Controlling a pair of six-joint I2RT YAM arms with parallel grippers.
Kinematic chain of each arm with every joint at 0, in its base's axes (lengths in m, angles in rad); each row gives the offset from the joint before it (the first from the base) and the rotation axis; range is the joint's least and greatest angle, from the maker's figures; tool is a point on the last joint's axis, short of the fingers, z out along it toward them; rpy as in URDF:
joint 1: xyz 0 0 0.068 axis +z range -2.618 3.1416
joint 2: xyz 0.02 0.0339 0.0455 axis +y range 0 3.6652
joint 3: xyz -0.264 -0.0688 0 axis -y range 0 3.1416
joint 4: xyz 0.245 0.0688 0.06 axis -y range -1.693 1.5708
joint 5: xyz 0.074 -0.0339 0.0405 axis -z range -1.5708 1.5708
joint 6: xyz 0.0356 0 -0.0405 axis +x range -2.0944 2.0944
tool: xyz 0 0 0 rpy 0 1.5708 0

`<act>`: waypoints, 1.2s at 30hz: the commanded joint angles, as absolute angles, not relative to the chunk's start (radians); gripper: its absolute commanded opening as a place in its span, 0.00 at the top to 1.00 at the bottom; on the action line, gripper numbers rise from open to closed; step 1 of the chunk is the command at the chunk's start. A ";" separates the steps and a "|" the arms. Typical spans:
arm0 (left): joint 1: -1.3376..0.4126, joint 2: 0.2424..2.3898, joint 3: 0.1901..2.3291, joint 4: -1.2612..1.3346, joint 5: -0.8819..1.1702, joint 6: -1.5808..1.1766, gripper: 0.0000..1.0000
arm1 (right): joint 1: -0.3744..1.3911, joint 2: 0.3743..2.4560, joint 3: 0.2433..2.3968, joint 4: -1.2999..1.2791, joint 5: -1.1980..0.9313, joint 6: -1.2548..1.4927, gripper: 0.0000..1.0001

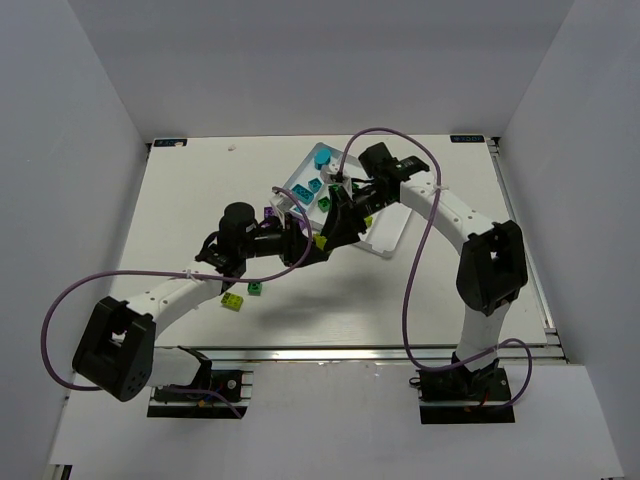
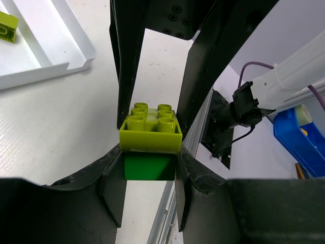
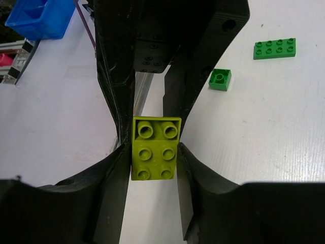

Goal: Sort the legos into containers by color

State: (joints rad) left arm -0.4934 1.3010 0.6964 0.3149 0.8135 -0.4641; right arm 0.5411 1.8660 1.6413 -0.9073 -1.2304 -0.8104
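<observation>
My two grippers meet over the table's middle, just in front of the white tray (image 1: 390,230). My left gripper (image 2: 150,165) (image 1: 308,247) is shut on a green brick (image 2: 150,168) that has a yellow-green brick (image 2: 151,129) (image 1: 320,241) stuck on top. My right gripper (image 3: 154,152) (image 1: 332,230) is shut on that same yellow-green brick (image 3: 154,150) from the opposite side. The stack hangs above the table. The tray holds cyan bricks (image 1: 320,157), a green brick (image 1: 324,203) and a yellow-green brick (image 2: 5,25).
A long green brick (image 3: 274,49) (image 1: 233,300) and a small green brick (image 3: 220,80) (image 1: 256,289) lie on the table near the left arm. A purple brick (image 1: 268,213) sits left of the tray. The tray's corner (image 2: 71,48) is close. A blue bin (image 3: 40,18) stands off the table.
</observation>
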 commanded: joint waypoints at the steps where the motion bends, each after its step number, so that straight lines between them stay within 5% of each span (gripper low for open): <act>1: -0.499 1.261 0.704 0.310 0.827 -0.442 1.00 | 0.546 1.882 1.706 -0.979 -1.256 -0.890 0.61; 10: -0.499 1.247 0.701 0.233 0.825 -0.388 1.00 | 0.528 1.891 1.747 -1.042 -1.270 -0.937 1.00; 22: -0.499 1.227 0.646 0.183 0.801 -0.354 1.00 | 0.394 1.855 1.681 -0.805 -1.111 -0.744 1.00; 28: -0.497 1.284 0.724 0.146 0.698 -0.373 1.00 | 0.388 1.764 1.415 -0.324 -0.503 -0.473 1.00; 36: -0.471 1.460 0.946 0.022 0.586 -0.460 1.00 | 0.376 1.925 1.505 -0.154 -0.190 -0.381 1.00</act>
